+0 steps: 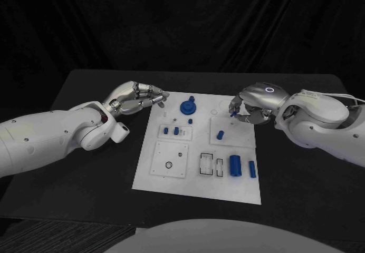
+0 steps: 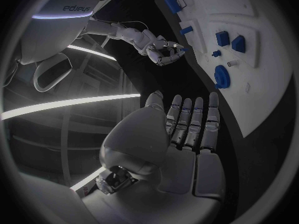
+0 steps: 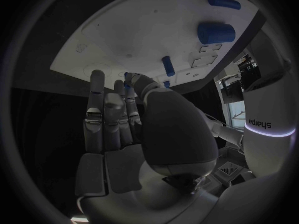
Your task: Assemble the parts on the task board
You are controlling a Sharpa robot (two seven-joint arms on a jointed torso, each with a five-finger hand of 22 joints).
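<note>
On the black table [image 1: 91, 195] lies the white board [image 1: 199, 174], with blue parts on it. At 10 o'clock from the board's middle, the left hand [image 1: 137, 98] hangs over the edge, fingers [image 2: 187, 119] side by side and a bit bent, holding nothing. At 2 o'clock, the right hand [image 1: 249, 108] pinches a small blue part [image 1: 232, 114] in its fingertips [image 3: 127, 84], low over the far right corner. I think the right hand is closer to the next spot, just below it.
</note>
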